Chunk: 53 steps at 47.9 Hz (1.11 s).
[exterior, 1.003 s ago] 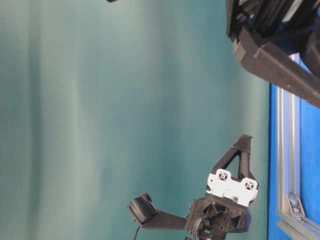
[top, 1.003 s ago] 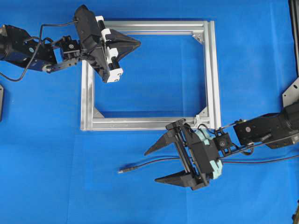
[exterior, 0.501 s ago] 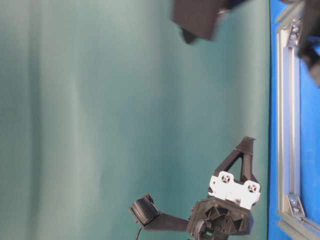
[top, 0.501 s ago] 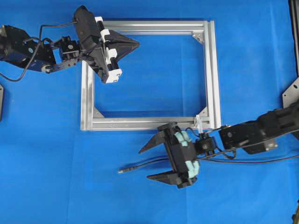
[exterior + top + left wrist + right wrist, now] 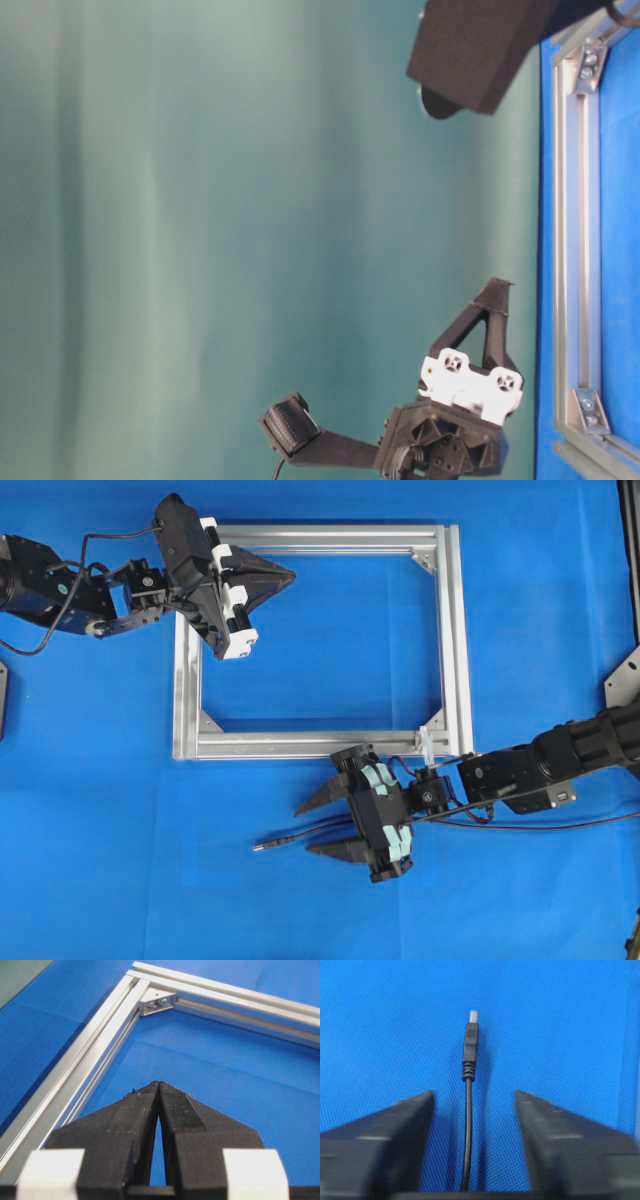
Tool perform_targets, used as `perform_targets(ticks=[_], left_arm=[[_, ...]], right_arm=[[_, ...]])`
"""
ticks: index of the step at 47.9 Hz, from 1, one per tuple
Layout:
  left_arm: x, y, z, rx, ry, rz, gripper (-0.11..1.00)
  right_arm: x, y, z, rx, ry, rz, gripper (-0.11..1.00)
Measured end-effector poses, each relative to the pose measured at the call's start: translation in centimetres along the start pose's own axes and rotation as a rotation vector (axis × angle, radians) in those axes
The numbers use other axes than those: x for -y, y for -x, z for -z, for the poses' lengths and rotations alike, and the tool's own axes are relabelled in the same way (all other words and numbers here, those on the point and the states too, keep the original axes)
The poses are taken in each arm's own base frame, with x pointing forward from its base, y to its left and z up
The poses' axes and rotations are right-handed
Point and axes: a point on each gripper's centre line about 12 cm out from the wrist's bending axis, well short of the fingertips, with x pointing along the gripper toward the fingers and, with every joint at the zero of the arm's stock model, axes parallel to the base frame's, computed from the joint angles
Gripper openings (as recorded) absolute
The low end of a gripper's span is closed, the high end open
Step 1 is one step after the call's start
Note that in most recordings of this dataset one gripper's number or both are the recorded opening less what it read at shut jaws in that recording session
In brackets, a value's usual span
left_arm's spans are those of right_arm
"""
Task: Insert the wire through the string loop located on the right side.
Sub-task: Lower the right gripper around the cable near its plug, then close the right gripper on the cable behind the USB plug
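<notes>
Blue woven-textured surface (image 5: 100, 810) carries a rectangular silver aluminium frame (image 5: 453, 640). Below the frame, the thin black wire (image 5: 468, 1110) lies between the spread right tool (image 5: 322, 828). Left tool (image 5: 158, 1091): pressed together, empty.

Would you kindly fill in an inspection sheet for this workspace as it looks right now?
Surface: blue mat, bearing a silver frame.
Job's things: wire lies below the frame, plug pointing left; string loop stands at the frame's lower right corner, nothing threaded.
Clutter: nothing seen.
Grippers: left tool shut, empty, over the frame's upper left corner; right tool straddles the wire, fingers apart, not yet touching it.
Cables: arm cable on the left arm.
Surroundings: teal backdrop.
</notes>
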Motion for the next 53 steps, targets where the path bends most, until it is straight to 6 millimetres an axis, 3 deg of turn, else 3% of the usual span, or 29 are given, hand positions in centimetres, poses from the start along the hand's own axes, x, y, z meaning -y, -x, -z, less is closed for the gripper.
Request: perform_targets(ticks=[4, 9, 34, 53], left_arm=[[0.0, 0.0, -0.1, 0.002, 0.002, 0.000, 0.00], [0.0, 0.0, -0.1, 0.002, 0.002, 0.000, 0.00], [0.0, 0.0, -0.1, 0.002, 0.003, 0.000, 0.00], [0.0, 0.0, -0.1, 0.002, 0.003, 0.000, 0.00]], right_arm=[[-0.1, 0.0, 0.0, 0.000, 0.003, -0.002, 0.08], [-0.1, 0.0, 0.0, 0.000, 0.006, -0.003, -0.04], [-0.1, 0.2, -0.2, -0.010, 0.001, -0.004, -0.04], [-0.8, 3.4, -6.4, -0.012, 0.004, -0.010, -0.04]])
